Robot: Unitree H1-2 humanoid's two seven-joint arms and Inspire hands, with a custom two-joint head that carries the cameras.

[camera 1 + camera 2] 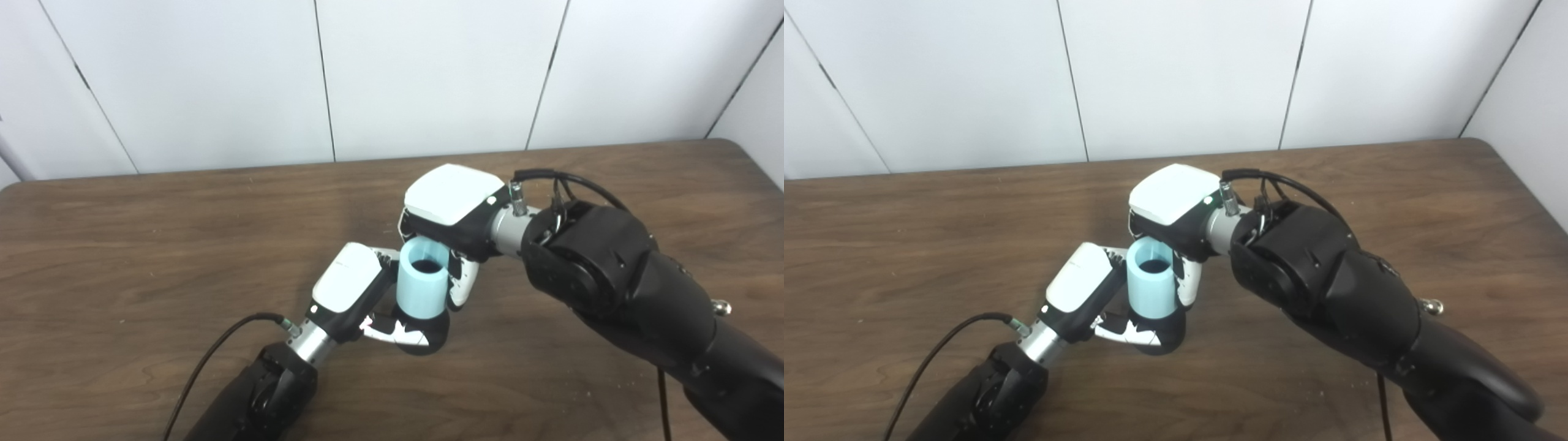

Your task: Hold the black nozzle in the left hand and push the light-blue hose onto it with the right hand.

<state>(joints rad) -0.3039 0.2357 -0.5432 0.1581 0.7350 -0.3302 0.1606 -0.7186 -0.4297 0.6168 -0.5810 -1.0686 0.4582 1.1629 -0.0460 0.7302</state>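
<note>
A short light-blue hose (pixel 421 278) stands upright with its open end facing up, seated on the black nozzle (pixel 427 337), of which only the rounded base shows below it. My left hand (pixel 355 288) wraps the nozzle from the left, thumb across its front. My right hand (pixel 456 208) reaches in from the right and closes on the hose's upper part, fingers down its far side. The same group shows in the right eye view: hose (pixel 1150 278), left hand (pixel 1084 288), right hand (pixel 1176 205).
The brown wooden table (pixel 153 245) stretches around the hands, its far edge meeting a white panelled wall (pixel 429 73). A black cable (pixel 208 361) trails from my left wrist. My bulky right forearm (pixel 612 269) covers the table's right front.
</note>
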